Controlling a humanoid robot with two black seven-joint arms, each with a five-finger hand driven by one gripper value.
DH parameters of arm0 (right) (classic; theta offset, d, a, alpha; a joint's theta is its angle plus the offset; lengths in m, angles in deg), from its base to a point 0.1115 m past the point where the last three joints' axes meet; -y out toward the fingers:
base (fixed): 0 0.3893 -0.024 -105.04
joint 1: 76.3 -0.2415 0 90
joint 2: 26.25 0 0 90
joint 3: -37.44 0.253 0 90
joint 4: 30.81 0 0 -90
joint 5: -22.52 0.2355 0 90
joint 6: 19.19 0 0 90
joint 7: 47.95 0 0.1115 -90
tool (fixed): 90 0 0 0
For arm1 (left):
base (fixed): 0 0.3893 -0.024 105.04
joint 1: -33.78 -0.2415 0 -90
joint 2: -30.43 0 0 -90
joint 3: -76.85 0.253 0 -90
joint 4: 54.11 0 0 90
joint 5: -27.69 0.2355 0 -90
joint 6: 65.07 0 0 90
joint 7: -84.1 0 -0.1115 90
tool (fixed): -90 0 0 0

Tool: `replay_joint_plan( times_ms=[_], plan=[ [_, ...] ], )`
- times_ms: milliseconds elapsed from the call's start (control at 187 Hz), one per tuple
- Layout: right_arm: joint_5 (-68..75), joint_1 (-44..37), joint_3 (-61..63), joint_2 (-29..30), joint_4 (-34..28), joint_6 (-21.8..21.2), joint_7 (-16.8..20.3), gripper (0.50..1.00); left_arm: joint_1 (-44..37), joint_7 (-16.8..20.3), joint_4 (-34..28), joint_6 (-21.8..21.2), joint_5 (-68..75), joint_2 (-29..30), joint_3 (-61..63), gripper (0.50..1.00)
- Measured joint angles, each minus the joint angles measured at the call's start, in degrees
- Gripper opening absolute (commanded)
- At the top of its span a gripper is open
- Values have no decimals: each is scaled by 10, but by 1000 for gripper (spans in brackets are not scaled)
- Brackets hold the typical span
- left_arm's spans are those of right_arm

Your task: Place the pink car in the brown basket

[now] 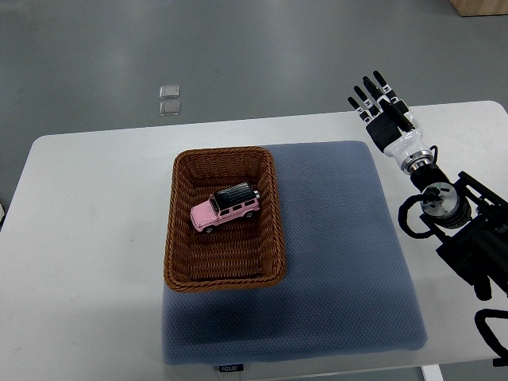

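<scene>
Top view. Right hand raised at the far right corner of the white tabletop, black fingers straight and spread, holding nothing. Its black-and-white forearm runs to the picture's right edge, cut off there. The small pink toy car with a black roof sits inside the brown woven rectangular basket, angled. The basket rests on the blue-grey textured mat.

The right hand has a white palm shell and black, segmented fingers with pale bands at the joints. Behind it sits a silver ringed wrist, then a black forearm — round metal-faced joint, looping black cables, angular dark brackets.
</scene>
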Motion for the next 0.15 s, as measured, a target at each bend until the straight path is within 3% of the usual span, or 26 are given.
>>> replay_joint_plan(
  times_ms=[155],
  plan=[
    [0,6,-1,1,1,-15,0,909,0,0,0,0,0,0,1,1000]
  ],
)
